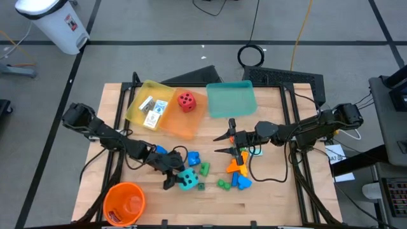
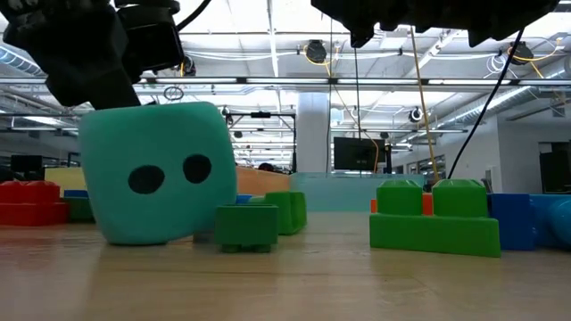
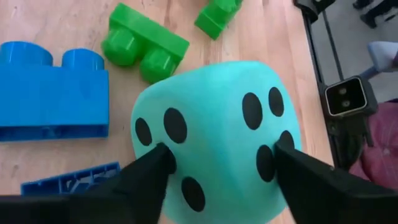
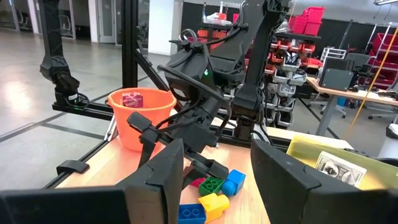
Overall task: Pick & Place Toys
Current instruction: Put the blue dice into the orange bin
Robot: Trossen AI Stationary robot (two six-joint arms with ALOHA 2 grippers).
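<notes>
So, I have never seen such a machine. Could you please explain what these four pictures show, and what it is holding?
It is a robot with two dark arms at a wooden table. One picture looks down from above, one looks level across the tabletop, and two come from cameras on the wrists. The left gripper has its fingers against both sides of a cyan dice, which sits on the table. The right gripper hovers over the middle, open and empty. Around the dice lie small plastic bricks. At the far edge stand yellow, orange and teal trays, holding a red dice and white cards. An orange bucket stands near the front corner.
</notes>
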